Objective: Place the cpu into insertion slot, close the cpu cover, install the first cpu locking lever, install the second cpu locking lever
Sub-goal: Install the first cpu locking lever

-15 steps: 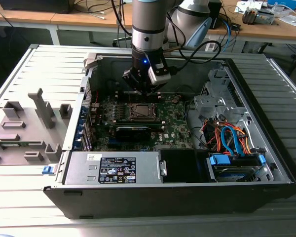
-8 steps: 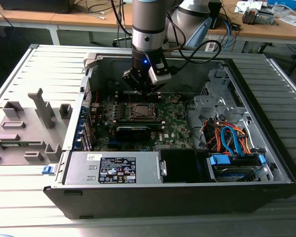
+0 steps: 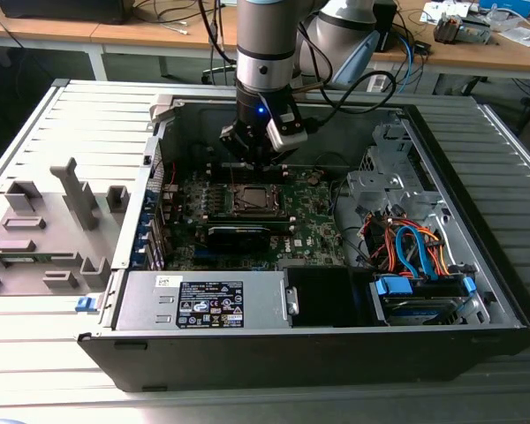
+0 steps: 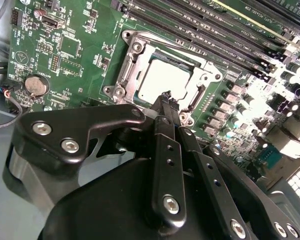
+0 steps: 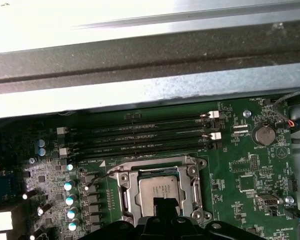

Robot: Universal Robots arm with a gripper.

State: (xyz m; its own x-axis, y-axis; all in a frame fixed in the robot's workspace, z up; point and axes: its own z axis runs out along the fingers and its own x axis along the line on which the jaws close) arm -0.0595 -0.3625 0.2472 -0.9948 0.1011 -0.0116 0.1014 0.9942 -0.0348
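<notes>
closed pincer (image 4: pixel 167 98) above cpu (image 4: pixel 162 80), cpu cover (image 4: pixel 131 67) down

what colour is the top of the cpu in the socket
The cpu top is silver-grey; clearest in the second wrist view.

A robotics lab or electronics workshop: below the gripper (image 3: pixel 260 162) an opened black metal desktop computer case (image 3: pixel 336 344) lies on a grey slatted metal table (image 3: pixel 88 115), and behind it stand long wooden workbenches (image 3: pixel 132 35) strewn with loose cables (image 3: pixel 172 13).
</notes>
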